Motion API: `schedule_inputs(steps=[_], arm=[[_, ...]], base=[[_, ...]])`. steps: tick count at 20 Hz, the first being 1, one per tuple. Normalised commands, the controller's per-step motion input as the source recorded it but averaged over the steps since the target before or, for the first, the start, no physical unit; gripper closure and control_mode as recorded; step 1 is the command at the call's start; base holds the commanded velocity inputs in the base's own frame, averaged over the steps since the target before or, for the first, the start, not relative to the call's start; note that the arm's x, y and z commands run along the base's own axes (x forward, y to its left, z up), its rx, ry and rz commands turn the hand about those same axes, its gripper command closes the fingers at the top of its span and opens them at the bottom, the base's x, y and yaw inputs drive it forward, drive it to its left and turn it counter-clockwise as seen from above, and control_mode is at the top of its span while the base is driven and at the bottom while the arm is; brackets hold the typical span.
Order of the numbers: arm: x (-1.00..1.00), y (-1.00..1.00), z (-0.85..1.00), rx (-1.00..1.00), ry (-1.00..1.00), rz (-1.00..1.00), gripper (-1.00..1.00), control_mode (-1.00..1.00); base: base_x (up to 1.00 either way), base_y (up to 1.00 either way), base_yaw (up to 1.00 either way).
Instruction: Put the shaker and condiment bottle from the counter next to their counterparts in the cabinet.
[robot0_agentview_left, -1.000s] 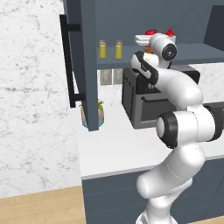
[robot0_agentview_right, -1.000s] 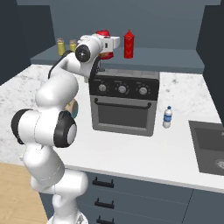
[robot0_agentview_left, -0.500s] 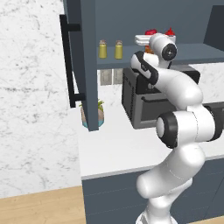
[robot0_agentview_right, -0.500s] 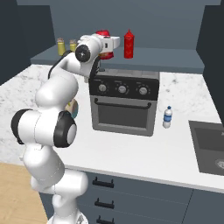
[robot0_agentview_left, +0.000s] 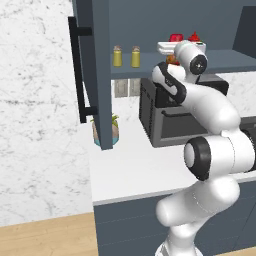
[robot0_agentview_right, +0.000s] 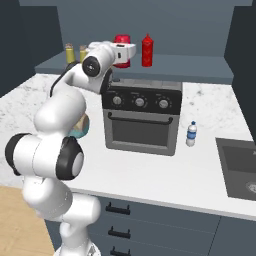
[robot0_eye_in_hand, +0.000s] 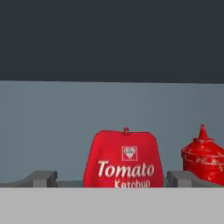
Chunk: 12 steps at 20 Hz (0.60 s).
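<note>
The white arm is reaching up to the shelf of the open cabinet (robot0_agentview_left: 95, 75), whose door, with its long black bar handle, is standing open on the left. The gripper (robot0_eye_in_hand: 109, 179) is hanging level with the shelf, its two dark fingers (robot0_eye_in_hand: 41, 178) standing wide apart on either side of the condiment bottle (robot0_eye_in_hand: 124, 159), which is sitting upright on the shelf and showing "Tomato Ketchup" on its red body. The fingers appear to be clear of the bottle rather than pressing it, though the lower part of the hand view is cut off and contact cannot be judged for certain. Just beside it is standing the plain red bottle (robot0_eye_in_hand: 203, 153), pointed nozzle up; in the right base view this bottle (robot0_agentview_right: 147, 50) is rising just past the white hand. Further along the shelf, two yellow-green shakers (robot0_agentview_left: 126, 56) with pale caps are standing side by side, near each other but apart. Below, on the white table (robot0_agentview_right: 150, 175), a black toaster oven (robot0_agentview_right: 142, 120) is sitting with a small water bottle (robot0_agentview_right: 191, 134) near it.
</note>
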Motion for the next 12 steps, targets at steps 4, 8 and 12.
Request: schedule_inputs(steps=[4,8,12], arm=[[-0.46,-0.03,-0.02,0.0,-0.07,0.0,-1.0,-1.0],[-0.32,-0.04,-0.02,0.0,-0.06,0.0,-1.0,-1.0],[-0.28,-0.02,-0.07,0.0,-0.04,0.0,-1.0,-1.0]], base=[[0.0,0.0,0.0],[0.0,0.0,0.0],[0.0,0.0,0.0]])
